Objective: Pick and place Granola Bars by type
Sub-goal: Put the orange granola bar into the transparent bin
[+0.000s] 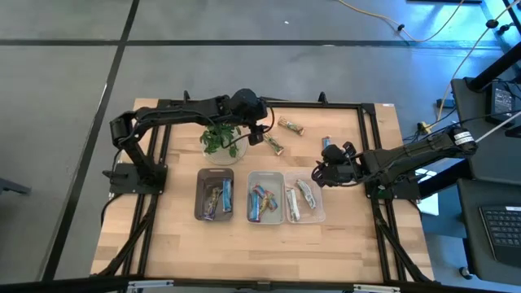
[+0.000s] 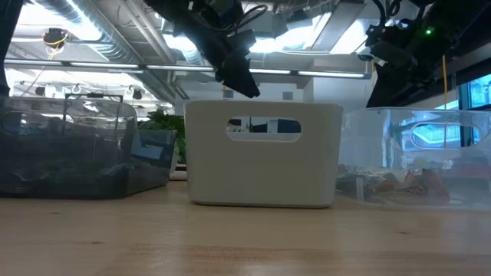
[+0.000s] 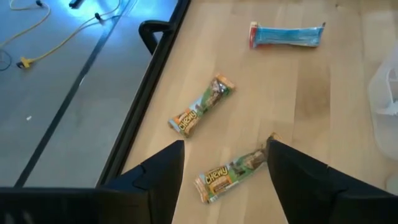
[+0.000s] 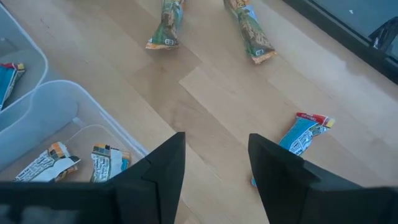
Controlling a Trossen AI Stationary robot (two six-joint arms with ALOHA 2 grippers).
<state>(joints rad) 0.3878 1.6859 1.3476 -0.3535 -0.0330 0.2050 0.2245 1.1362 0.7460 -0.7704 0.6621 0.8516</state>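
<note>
1. Three bars lie loose on the table in the high view: two green-and-orange bars, one (image 1: 278, 145) just ahead of the left gripper (image 1: 262, 130), the other (image 1: 291, 125) a little farther out, and a blue bar (image 1: 326, 142) just beyond the right gripper (image 1: 326, 171). Sorted bars lie in the three bins (image 1: 201, 175) in front of both grippers.
2. Low view: both arms hang above the bins. No loose bar shows here (the bins block them).
3. Left wrist view: the fingers (image 3: 155, 177) stand spread, the near chewy bar (image 3: 231, 175) lying slantwise between them. To take it well, I'd turn the wrist so the pads close across its narrow width, then drop straight down. The tips do not touch the wood yet.
4. Right wrist view: the fingers (image 4: 163, 165) stand parted and empty, waiting, the blue bar (image 4: 303, 135) just off one fingertip, part of it cut off behind that finger.
</note>
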